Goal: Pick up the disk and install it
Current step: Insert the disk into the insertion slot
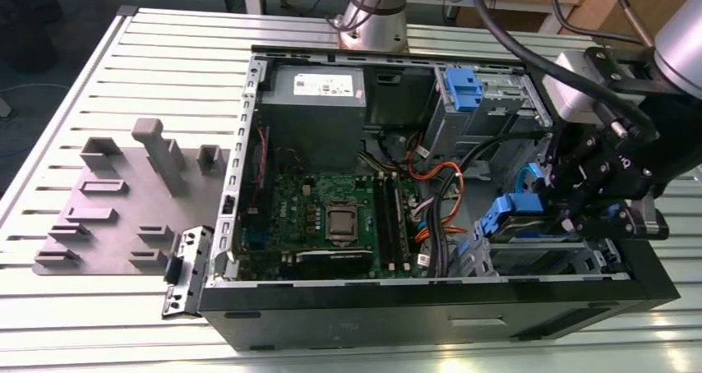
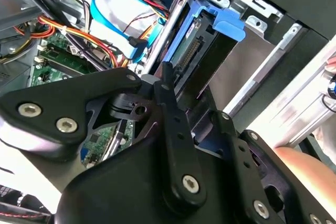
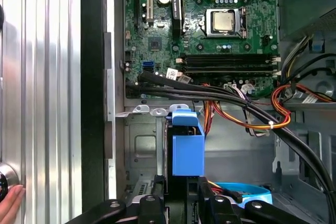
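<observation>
The disk (image 3: pixel 187 148) stands on edge in its bright blue carrier, part-way into the metal drive bay (image 3: pixel 142 150) at the front corner of the open computer case (image 1: pixel 439 307). My gripper (image 3: pixel 184 195) is shut on it, with one black finger on each side of the carrier. In the second wrist view the disk (image 2: pixel 202 43) points into the bay, its connector edge faces the gripper, and a finger (image 2: pixel 169 95) lies along it. In the exterior view my gripper (image 1: pixel 570 209) hangs over the case's right end, with the blue carrier (image 1: pixel 514 213) just to its left.
The green motherboard (image 1: pixel 329 217), the power supply (image 1: pixel 312 102) and bundles of black, orange and blue cables (image 3: pixel 236 103) lie close to the bay. An upper drive cage holds a blue bracket (image 1: pixel 466 89). A grey fixture plate (image 1: pixel 110 217) sits left of the case. A person's hand (image 3: pixel 8 203) rests beside the case.
</observation>
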Action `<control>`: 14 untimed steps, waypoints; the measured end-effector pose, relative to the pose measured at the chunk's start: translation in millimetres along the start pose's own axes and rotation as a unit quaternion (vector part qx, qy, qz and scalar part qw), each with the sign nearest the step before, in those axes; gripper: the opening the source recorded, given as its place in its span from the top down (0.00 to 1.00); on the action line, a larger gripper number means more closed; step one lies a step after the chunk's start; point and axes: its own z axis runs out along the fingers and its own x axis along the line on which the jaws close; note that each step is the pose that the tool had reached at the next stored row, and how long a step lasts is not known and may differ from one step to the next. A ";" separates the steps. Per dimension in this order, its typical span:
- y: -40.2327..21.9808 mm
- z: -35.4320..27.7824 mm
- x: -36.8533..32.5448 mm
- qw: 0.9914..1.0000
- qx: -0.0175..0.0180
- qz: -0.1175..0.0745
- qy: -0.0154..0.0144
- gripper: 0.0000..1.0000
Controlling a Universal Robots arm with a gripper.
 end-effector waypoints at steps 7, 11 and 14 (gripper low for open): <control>-0.1 1.8 0.1 1.000 0.000 0.000 0.000 0.64; -0.1 1.9 0.1 1.000 0.000 0.000 0.000 0.58; -0.1 2.3 0.1 1.000 0.000 0.000 0.000 0.58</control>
